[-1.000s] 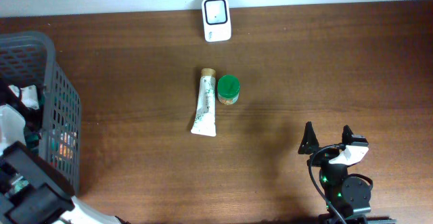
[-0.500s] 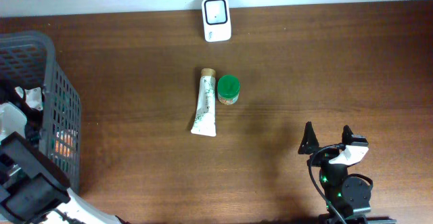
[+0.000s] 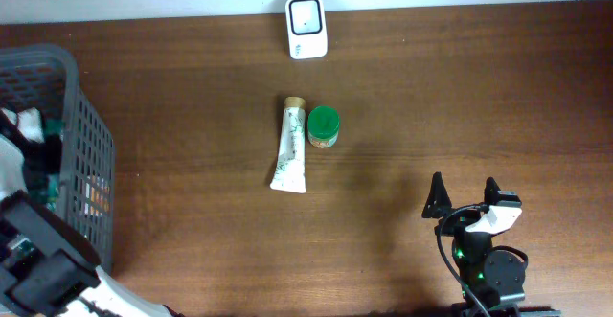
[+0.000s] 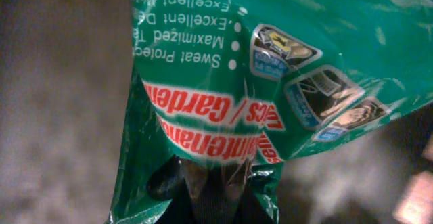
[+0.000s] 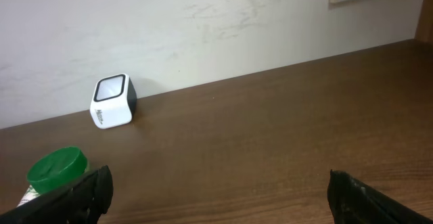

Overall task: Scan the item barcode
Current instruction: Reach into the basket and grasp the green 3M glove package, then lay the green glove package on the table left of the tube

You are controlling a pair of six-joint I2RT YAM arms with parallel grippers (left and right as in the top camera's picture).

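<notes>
A green plastic packet with white and red print fills the left wrist view. My left gripper is shut on its lower edge, with the film pinched between the dark fingers. This happens inside the grey basket at the table's left. No barcode shows on the packet's visible face. The white scanner stands at the far edge of the table, also seen as a white scanner against the wall. My right gripper rests open and empty at the front right.
A white tube and a green-lidded jar lie side by side mid-table. The basket holds several other packets. The jar sits well ahead and to the left of my right gripper.
My left gripper's jaws have closed onto the green packet inside the basket, and the left arm has shifted slightly. The right arm has not moved.
</notes>
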